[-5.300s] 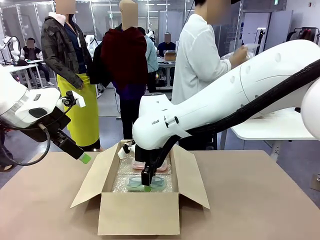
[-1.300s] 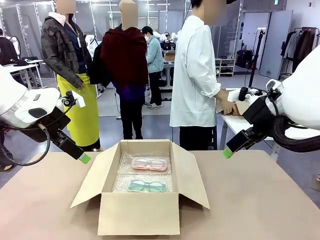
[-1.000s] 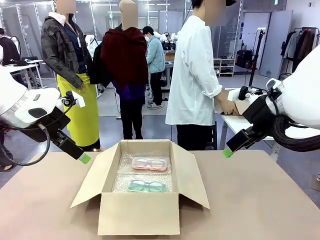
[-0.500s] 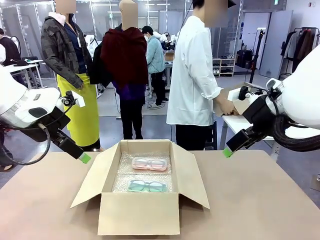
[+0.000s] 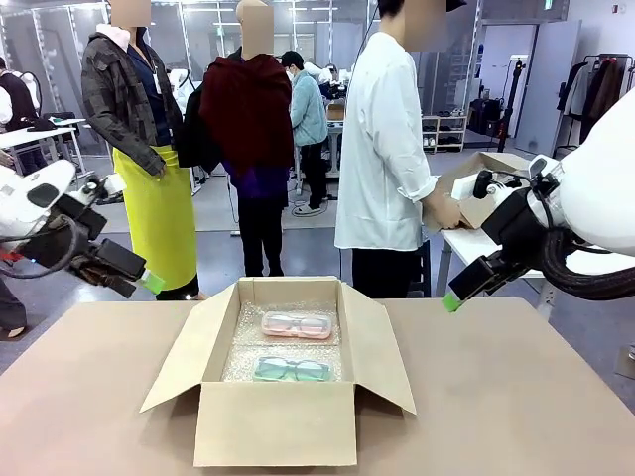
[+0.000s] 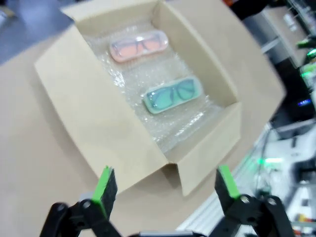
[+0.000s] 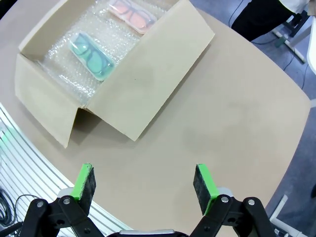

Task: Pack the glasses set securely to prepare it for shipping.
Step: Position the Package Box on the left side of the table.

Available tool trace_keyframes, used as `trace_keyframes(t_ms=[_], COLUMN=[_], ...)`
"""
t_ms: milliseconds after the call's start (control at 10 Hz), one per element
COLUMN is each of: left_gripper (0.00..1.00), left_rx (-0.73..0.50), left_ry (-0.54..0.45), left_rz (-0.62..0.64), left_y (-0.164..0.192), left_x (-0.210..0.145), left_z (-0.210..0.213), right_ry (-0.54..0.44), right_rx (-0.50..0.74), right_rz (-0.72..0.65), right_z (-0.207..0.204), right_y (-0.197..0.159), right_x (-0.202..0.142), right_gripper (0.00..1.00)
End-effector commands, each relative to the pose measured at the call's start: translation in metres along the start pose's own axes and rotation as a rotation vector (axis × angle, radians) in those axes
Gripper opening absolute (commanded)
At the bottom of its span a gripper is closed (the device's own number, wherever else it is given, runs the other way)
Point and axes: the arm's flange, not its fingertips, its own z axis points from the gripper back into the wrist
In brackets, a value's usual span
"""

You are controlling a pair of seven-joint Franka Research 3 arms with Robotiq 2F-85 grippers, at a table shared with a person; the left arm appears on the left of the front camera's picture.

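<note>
Two translucent glasses cases lie on bubble wrap inside the open cardboard box [image 5: 273, 421]: the pink case [image 5: 296, 324] at the back, the mint green case [image 5: 290, 369] in front of it. From the left wrist the pink case [image 6: 138, 45] and green case [image 6: 174, 94] show in the box [image 6: 98, 113]; from the right wrist the green case [image 7: 92, 56] and pink case [image 7: 132, 12] show too. My left gripper [image 5: 147, 282] hangs open above the table's left edge, empty, its pads [image 6: 104, 183] wide apart. My right gripper [image 5: 452, 301] is open and empty at the right, pads [image 7: 84, 180] spread.
The box flaps [image 5: 184, 362] spread out to both sides. A person in a white shirt [image 5: 382, 139] stands behind the table, hands on a cardboard box [image 5: 476, 178] at a side table. Bare brown tabletop [image 5: 516, 397] surrounds the box.
My left arm has moved only a little, its gripper now slightly farther from the box. The right arm has risen and moved away from the box to the right. The person keeps handling the box at the side table.
</note>
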Motion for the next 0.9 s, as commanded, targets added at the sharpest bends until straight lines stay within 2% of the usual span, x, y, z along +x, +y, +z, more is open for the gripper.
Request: trace_keyframes(t_ms=[0,200,300,400,500,800], left_gripper=[1.00,1.00,1.00,1.00,1.00,1.00], left_rx=[-0.151,-0.286,-0.261,-0.330,-0.336,-0.310], left_ry=[-0.053,-0.112,-0.119,-0.134,-0.133,-0.111], left_rz=[0.139,0.267,0.260,0.340,0.382,0.404], left_y=[0.049,0.103,0.122,0.142,0.157,0.165], left_x=[-0.011,-0.023,-0.027,-0.032,-0.038,-0.038], left_z=[-0.020,-0.058,-0.071,-0.078,-0.085,-0.088], right_ry=[-0.010,-0.010,-0.010,-0.010,-0.010,-0.010], right_rx=[0.006,0.006,0.006,0.006,0.006,0.006], right_rz=[0.016,0.016,0.016,0.016,0.016,0.016], right_z=[0.001,0.001,0.001,0.001,0.001,0.001], right_y=[0.000,0.000,0.000,0.000,0.000,0.000], right_x=[0.000,0.000,0.000,0.000,0.000,0.000], right_gripper=[1.00,1.00,1.00,1.00,1.00,1.00])
